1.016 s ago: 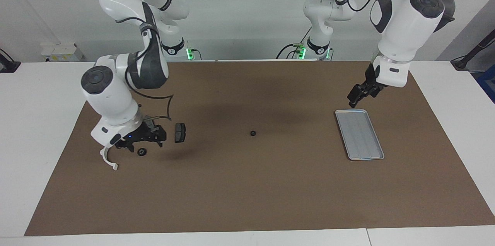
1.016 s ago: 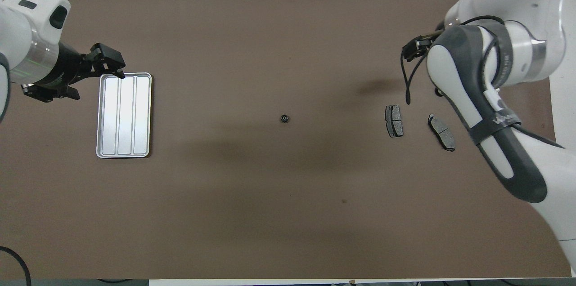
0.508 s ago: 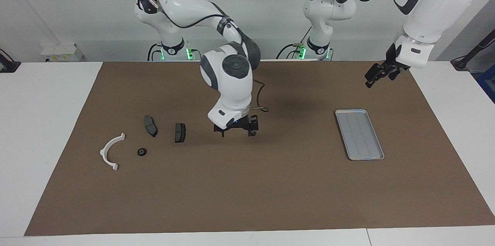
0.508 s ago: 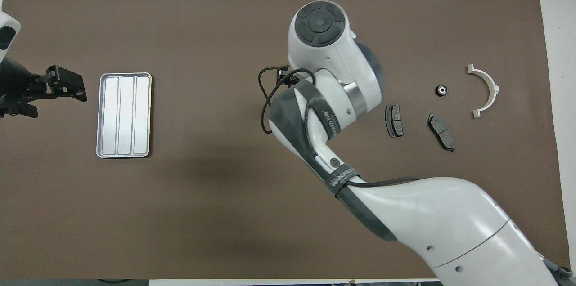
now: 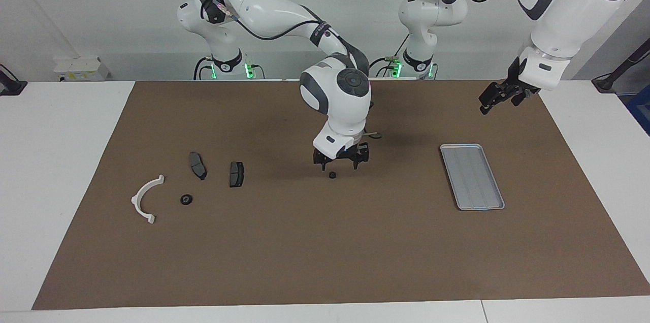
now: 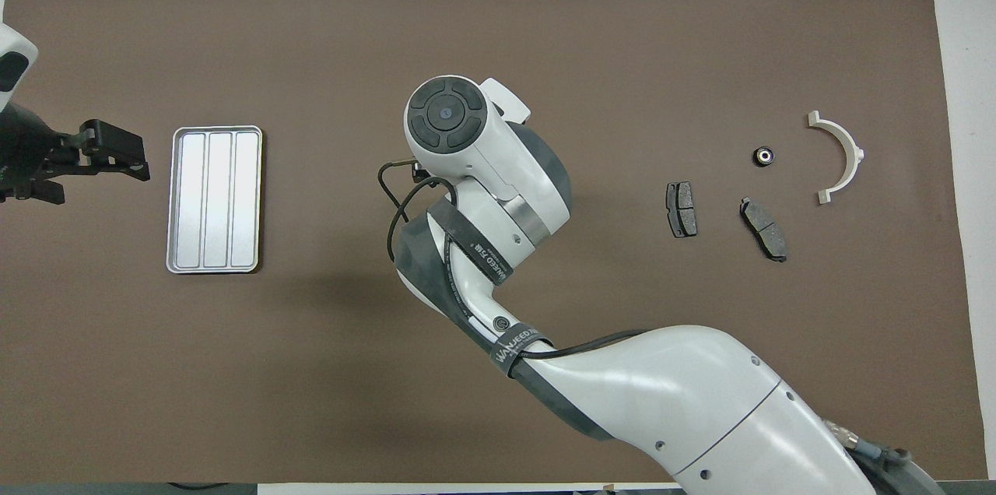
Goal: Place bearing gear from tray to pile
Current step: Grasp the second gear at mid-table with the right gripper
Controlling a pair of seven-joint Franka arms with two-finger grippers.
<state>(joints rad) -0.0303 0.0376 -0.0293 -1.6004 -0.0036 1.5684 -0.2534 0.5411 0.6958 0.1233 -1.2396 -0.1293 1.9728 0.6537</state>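
The bearing gear (image 5: 332, 175) was found on the mat mid-table, outside the tray (image 5: 472, 176), directly beneath the right gripper (image 5: 339, 162), whose fingers were spread apart.

Both arms are glossy white with dark grey joint caps and bands, black cables looping alongside, green lights glowing at their bases.

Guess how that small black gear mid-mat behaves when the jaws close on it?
The gear looks round and tiny, so it may skate or roll if clipped off-centre. It lies flat on the mat, so it is likely stable. Probably rigid.
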